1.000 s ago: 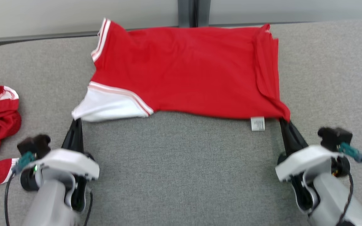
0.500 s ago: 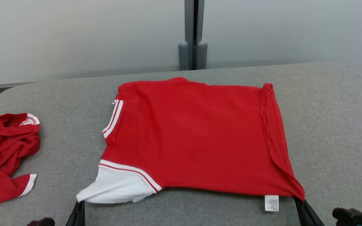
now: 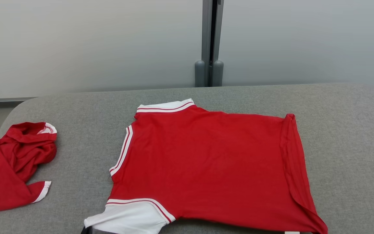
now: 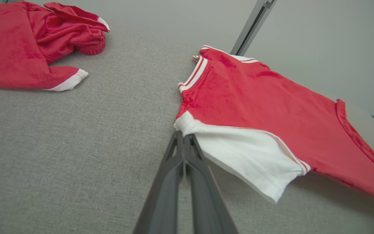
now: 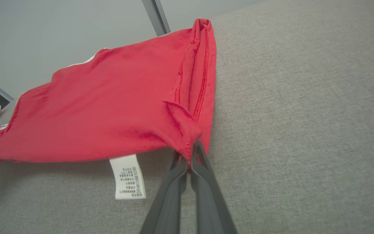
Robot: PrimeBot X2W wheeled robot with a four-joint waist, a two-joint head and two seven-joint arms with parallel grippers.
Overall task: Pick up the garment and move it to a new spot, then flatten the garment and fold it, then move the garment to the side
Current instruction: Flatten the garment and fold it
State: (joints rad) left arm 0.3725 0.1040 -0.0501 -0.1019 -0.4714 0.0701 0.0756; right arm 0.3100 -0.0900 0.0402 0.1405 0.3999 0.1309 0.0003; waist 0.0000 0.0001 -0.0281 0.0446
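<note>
Both end effectors tight on garment

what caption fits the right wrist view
Right gripper shut on a corner of the red shirt, its care label hanging over the grey surface.

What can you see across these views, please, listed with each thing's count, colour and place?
shirt: one, red with a white sleeve and white trim, spread over the middle of the table, near edge raised off it
crumpled garment: one, red with white trim, bunched up at the table's left end
label: one, white, hanging from the shirt's near edge
table: one, grey fabric top, under both garments
wall: pale grey, behind the table
post: one, grey, upright in the wall behind the table
left gripper: one, dark, shut on the shirt's white sleeve corner
right gripper: one, dark, shut on the shirt's red hem corner
</note>
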